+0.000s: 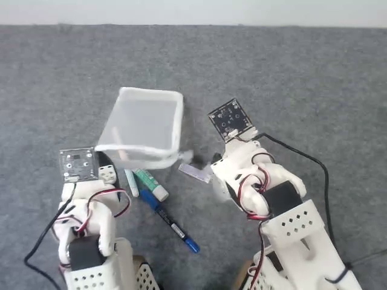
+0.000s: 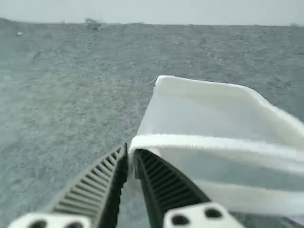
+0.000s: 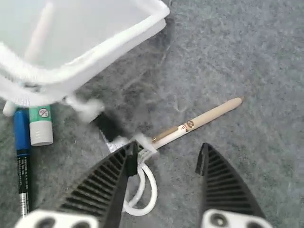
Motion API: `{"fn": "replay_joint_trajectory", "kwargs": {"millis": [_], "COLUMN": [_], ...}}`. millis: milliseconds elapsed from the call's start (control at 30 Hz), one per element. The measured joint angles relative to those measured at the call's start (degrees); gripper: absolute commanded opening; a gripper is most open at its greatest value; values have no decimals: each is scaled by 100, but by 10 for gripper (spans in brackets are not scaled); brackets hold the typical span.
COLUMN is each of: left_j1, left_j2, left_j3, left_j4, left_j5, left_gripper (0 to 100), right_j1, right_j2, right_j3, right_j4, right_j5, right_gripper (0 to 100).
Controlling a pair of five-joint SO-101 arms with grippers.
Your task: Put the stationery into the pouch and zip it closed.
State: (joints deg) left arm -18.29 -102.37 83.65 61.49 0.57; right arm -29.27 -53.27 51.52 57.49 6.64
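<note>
The left gripper [image 2: 131,152] is almost closed and pinches the near left corner of the white pouch [image 1: 145,121]. The right gripper [image 3: 167,151] stands half open over a beige pen [image 3: 204,118], right of the pouch. A blue pen [image 1: 172,226] lies nearer, between the arms.

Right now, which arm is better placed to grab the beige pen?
Right. The right gripper hangs open over the beige pen, while the left gripper is shut on the rim of the pouch.
</note>
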Motion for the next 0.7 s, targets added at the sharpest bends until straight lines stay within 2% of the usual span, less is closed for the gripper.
{"fn": "replay_joint_trajectory", "kwargs": {"millis": [267,400,567,700], "left_j1": [-607,-809,-818,-818], "left_j2": [0,0,0,0], "left_j3": [0,-53,-167,-167], "left_j4": [-18,-18,-18,-18], "left_j5": [158,273,290,290], "left_gripper": [15,15,15,16], "right_j1": [35,26,35,316], "right_j2": [9,651,2040,3200], "right_j3": [-281,-615,-1345,-2022], "right_j4": [264,299,299,299], "right_j5": [9,-9,-941,-1732], "right_gripper": [178,178,178,178]}}
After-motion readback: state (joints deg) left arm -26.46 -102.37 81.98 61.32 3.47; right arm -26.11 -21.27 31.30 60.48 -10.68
